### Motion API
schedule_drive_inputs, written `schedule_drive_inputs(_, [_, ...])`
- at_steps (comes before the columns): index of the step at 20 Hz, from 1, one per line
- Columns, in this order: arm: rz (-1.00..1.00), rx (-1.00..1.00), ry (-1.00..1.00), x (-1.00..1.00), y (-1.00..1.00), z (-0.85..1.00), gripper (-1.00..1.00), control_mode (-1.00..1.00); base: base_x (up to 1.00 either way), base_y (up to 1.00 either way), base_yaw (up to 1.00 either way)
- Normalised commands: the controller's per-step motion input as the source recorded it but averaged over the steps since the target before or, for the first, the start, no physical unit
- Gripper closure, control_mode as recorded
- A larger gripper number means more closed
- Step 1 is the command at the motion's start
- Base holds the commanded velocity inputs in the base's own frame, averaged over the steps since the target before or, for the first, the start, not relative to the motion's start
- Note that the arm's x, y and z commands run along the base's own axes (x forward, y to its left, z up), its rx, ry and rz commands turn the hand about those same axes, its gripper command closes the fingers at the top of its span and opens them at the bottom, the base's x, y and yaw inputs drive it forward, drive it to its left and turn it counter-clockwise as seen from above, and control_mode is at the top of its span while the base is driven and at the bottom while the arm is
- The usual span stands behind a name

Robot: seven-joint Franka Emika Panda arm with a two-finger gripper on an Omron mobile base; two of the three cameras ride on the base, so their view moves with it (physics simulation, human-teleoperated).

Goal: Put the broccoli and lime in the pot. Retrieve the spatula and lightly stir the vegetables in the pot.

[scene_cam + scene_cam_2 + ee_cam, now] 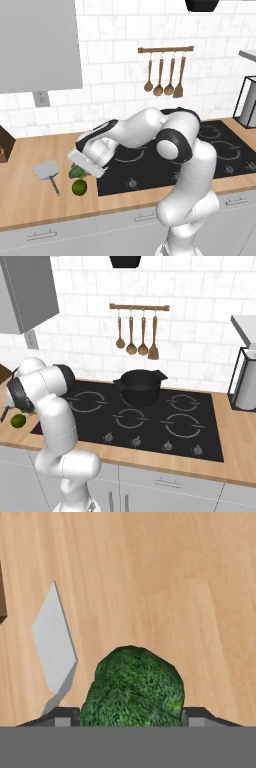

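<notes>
Left to right on the wooden counter (pixel 30 200): the spatula (pixel 47 171) lies flat, grey blade toward the wall, thin handle toward the counter's front edge. Just beside it to the right are the broccoli (pixel 76 172) and, nearer the front edge, the lime (pixel 79 187). The black cooktop (pixel 150 165) follows. The pot (pixel 139 387) stands on a rear burner, well apart from the vegetables.

The gripper (pixel 132 714) is down over the broccoli. In the hand view the floret sits between the two fingertips (pixel 61 716), one on each side. Whether the pads press on it or merely bracket it cannot be told; the tips are cut off at the bottom edge.

Risks, as judgement:
- A bumpy, rounded floret held low on the tips may slip out on lifting if the grip is shallow.
- The lime lies near the hand; a sideways motion could nudge it, and a smooth ball would roll toward the counter edge.
- The spatula blade is close to the floret; a dragged retreat could shift it.
- The carry to the pot is long, crossing the cooktop.

View differences: the left base view gives the layout of spatula, broccoli and lime, but the arm hides the pot. The right base view shows the pot and the hanging wooden utensils (pixel 136 333), with the lime (pixel 18 420) beside the arm. The hand view alone shows fingertip placement around the floret.
</notes>
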Motion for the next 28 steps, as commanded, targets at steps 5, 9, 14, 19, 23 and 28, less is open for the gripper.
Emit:
schedule_drive_inputs(5, [0.00, 0.00, -0.12, -0.30, -0.01, -0.02, 1.00, -1.00, 0.00, 0.00, 0.00])
schedule_drive_inputs(9, [0.00, 0.00, -0.32, -0.81, -0.36, 0.80, 1.00, -1.00, 0.00, 0.00, 0.00])
schedule_drive_inputs(14, [0.00, -0.01, -0.11, -0.72, -0.70, 0.98, 1.00, -1.00, 0.00, 0.00, 0.00])
schedule_drive_inputs(19, [-0.03, -0.17, 0.10, -0.24, -0.53, 1.00, 1.00, -1.00, 0.00, 0.00, 0.00])
schedule_drive_inputs(23, [-0.04, -0.28, 0.18, -0.04, -0.49, 1.00, 1.00, -1.00, 0.00, 0.00, 0.00])
schedule_drive_inputs(28, [-0.01, -0.40, 0.26, 0.00, -0.63, 0.89, 1.00, -1.00, 0.00, 0.00, 0.00])
